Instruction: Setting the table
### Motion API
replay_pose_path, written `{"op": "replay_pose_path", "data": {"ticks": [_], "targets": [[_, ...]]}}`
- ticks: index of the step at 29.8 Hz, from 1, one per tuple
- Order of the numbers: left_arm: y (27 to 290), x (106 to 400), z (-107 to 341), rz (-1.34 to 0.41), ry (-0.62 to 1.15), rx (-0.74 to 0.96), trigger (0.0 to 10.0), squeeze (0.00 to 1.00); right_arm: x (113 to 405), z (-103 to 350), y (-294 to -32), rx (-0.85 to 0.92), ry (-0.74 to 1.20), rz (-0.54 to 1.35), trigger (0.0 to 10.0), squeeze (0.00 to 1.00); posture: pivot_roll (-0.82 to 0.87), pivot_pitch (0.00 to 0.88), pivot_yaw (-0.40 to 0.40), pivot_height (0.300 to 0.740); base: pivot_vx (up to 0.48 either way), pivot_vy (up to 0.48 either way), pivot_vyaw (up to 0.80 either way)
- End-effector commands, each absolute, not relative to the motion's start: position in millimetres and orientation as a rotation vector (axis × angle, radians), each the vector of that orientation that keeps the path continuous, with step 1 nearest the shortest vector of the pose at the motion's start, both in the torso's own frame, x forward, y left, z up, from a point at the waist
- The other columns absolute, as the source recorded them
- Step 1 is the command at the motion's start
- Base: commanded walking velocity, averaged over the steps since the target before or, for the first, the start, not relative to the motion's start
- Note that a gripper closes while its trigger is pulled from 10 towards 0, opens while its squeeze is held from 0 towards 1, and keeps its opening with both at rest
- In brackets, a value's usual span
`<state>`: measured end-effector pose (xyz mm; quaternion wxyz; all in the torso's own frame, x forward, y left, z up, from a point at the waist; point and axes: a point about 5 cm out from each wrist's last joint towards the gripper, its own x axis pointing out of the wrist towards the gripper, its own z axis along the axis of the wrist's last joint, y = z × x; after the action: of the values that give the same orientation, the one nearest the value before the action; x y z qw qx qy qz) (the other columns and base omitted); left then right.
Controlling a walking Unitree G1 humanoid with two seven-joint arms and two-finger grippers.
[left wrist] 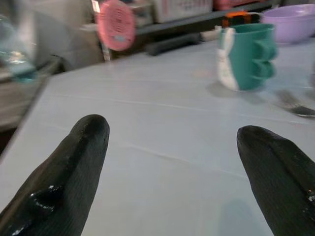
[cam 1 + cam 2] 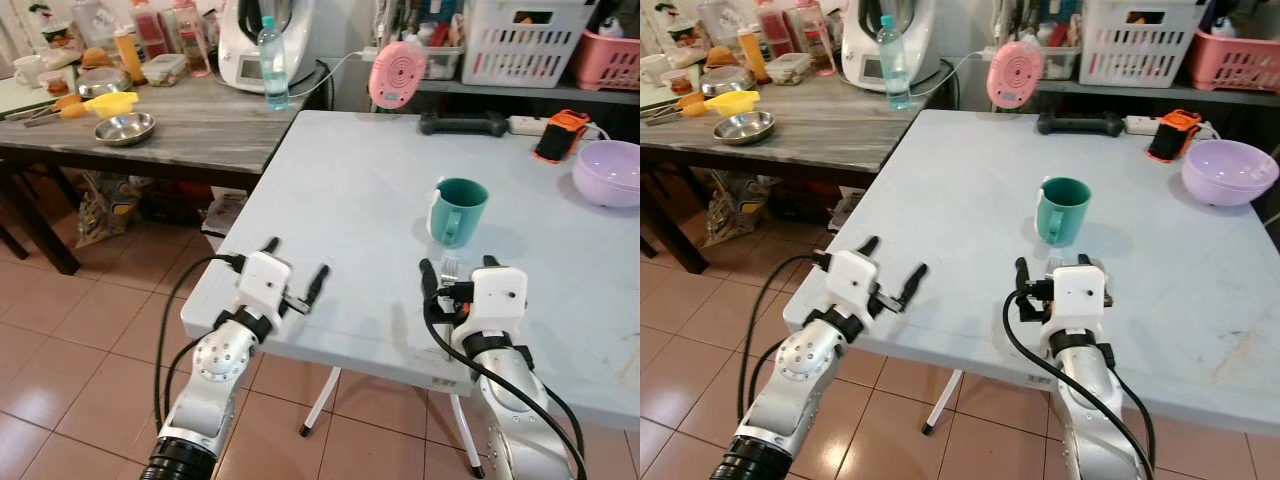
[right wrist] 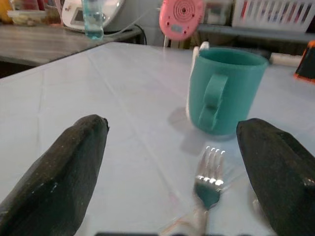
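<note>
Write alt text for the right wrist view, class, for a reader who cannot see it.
A silver fork lies on a pale table between the right gripper's two open black fingers, its tines pointing toward an upright teal mug just beyond it. Behind the mug stand a round pink device and a water bottle.

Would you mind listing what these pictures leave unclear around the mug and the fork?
- Fork: its handle runs off the bottom edge of the right wrist view; in the eye views the right claw covers most of it.
- Teal mug: its contents are hidden by its own wall in both wrist views.
- Mug's white marking: blurred in the left wrist view, shape unreadable.
- Purple bowl: cut by the left eye view's right edge.
</note>
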<state>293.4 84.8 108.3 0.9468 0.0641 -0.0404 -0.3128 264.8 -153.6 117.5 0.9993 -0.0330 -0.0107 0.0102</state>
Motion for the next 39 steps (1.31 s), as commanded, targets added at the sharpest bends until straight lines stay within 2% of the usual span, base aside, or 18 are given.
{"op": "replay_pose_path", "data": {"ticks": [1,4,10,19,30,39], "targets": [[81,292,112,-0.762,-0.065,0.150,10.0,0.00,263,116,-154,-0.061,0.005,-0.010,10.0,0.00,-0.09,0.000,0.061,0.740,0.000,0.000,0.00],[80,289,111,-0.843,-0.035,0.155,10.0,0.00,262,108,-159,-0.052,0.060,-0.056,10.0,0.00,-0.09,0.005,0.068,0.740,0.000,0.000,0.00],[84,289,110,-0.883,-0.020,0.199,10.0,0.00,258,101,-169,-0.030,0.114,-0.135,10.0,0.00,-0.10,0.025,0.082,0.740,0.000,0.000,0.00],[82,289,110,-0.906,-0.006,0.175,10.0,0.00,254,100,-170,-0.014,0.127,-0.133,10.0,0.00,-0.11,0.026,0.082,0.740,0.000,0.000,-0.71],[80,284,106,-0.955,0.015,0.169,10.0,0.00,279,104,-163,-0.036,0.144,-0.058,10.0,0.00,-0.12,0.040,0.042,0.740,0.000,0.000,-0.04],[77,277,106,-1.025,0.038,0.149,10.0,0.00,285,102,-160,-0.015,0.188,-0.055,10.0,0.00,-0.12,0.047,0.022,0.740,0.000,0.000,0.00]]}}
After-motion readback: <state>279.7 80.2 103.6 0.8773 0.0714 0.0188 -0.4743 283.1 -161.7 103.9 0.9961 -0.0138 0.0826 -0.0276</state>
